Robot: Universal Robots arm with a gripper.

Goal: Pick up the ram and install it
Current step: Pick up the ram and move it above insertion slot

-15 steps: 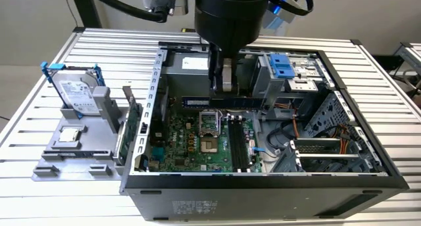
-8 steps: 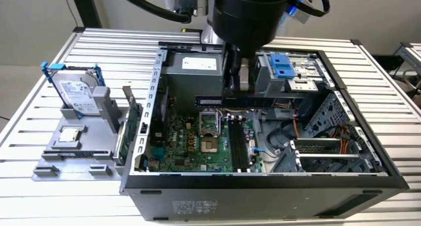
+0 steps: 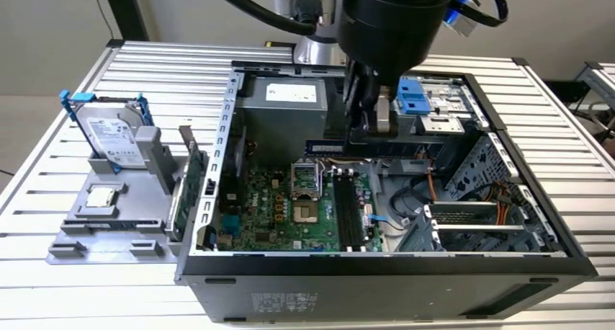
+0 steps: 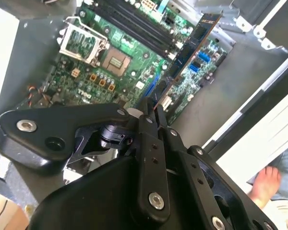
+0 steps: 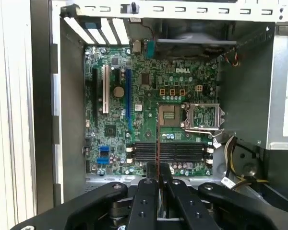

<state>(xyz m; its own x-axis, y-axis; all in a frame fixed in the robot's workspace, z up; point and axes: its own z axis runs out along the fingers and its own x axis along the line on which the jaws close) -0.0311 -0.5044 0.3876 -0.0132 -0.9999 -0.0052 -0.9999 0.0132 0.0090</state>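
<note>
1. Exterior view showed the gripper (image 3: 373, 135) above the computer case (image 3: 384, 272), fingers clamped on the ram (image 3: 327, 147), held level over the motherboard (image 3: 279, 207).
2. Second wrist view showed the ram (image 4: 189, 50) flat-faced; first wrist view showed it edge-on over the memory slots (image 5: 182, 152).

A robotics lab or test workshop: a ribbed aluminium worktop (image 3: 68, 287) carries an opened computer case (image 3: 384, 276). At its nine o'clock in the exterior view, a grey fixture (image 3: 106, 236) holds a hard drive (image 3: 108, 137) upright. A robot arm (image 3: 389, 20) hangs above.
</note>
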